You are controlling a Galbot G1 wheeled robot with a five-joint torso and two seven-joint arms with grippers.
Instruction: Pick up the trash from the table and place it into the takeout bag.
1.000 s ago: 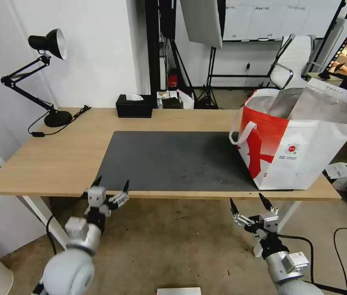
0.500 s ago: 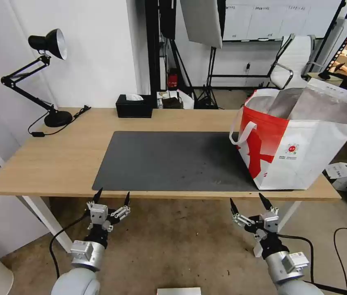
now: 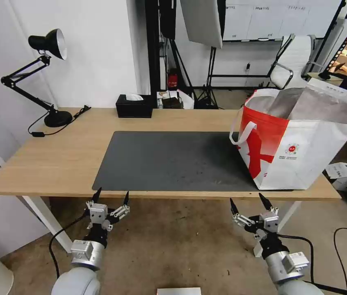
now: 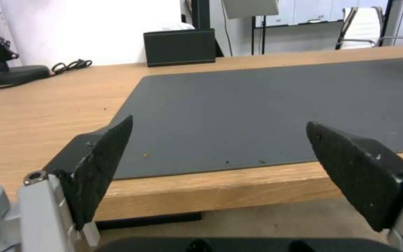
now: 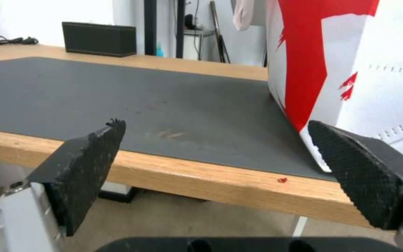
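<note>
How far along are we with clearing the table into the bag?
Looks done: no bowl, tray box or wads show on the table or its dark mat. The takeout bag stands at its right end. Nothing in hand: left gripper and right gripper hang open below the front edge. Bag contents hidden.

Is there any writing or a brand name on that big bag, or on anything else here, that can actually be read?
No text here can be read.
Takeout bag: a small round red logo with tiny lines of print beneath it, too small to read.
Papers on the floor to the right of the table: dark print, too small to read.
Black tissue box: no lettering visible.
</note>
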